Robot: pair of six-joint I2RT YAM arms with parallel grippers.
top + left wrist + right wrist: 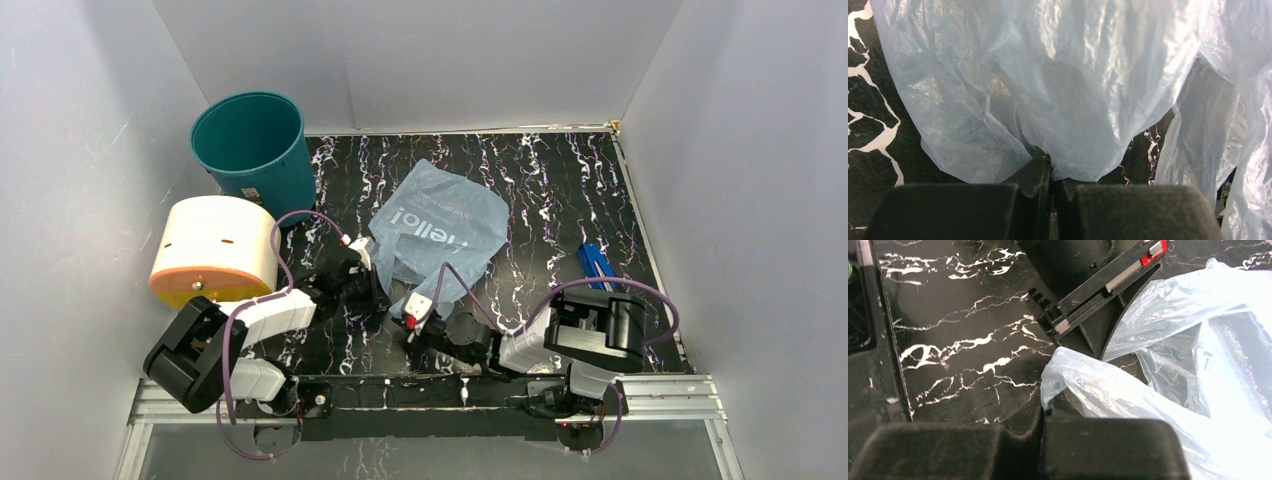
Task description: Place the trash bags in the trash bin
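Nearest to the arms, the left gripper (1051, 167) is pinching the bag (440, 225). Its two black fingers are pressing tight together, and a fold of the thin plastic is squeezed between them. From there the bag is spreading up and out in soft, shiny wrinkles, filling most of the left wrist view.

Just beside it, the right gripper (1042, 412) is pressing its fingers together too. The near edge of the bag is sitting right at their tips and seems to be caught between them. The rest of the bag is lying off to the right in that view, all crinkly.

A bit farther out, the light blue bag is lying on the black table (560, 190) with white squiggles. It is spreading out in the middle, and its white letters are showing on top.

On the right side of the table, well apart from the bag, a small blue thing (595, 265) is lying flat.

On the left, a cream drum (215, 250) with an orange end is lying on its side.

Farthest away, the teal bin (255, 145) is standing upright in the far left corner, behind the drum, with its mouth open to the top. The bag is on the table, apart from the bin.
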